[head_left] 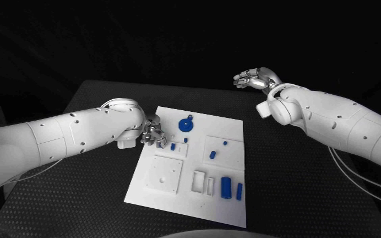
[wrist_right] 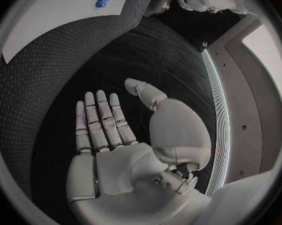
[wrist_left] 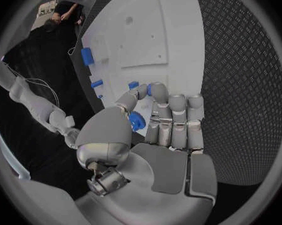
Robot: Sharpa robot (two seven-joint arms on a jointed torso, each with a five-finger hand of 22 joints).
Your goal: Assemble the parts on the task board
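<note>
The left hand (wrist_left: 155, 130) pinches a small blue part (wrist_left: 136, 120) between thumb and curled fingers, low over the board's (head_left: 159, 194) left edge, probably to carry it to a seat there. Which seat it suits is hard to tell, since the fingers cover most of it. The right hand (wrist_right: 125, 140) hangs well off the board past the table's far edge, fingers straight, side by side, holding nothing, seemingly kept clear. More parts lie on the board, among them a gear (head_left: 186, 124).
</note>
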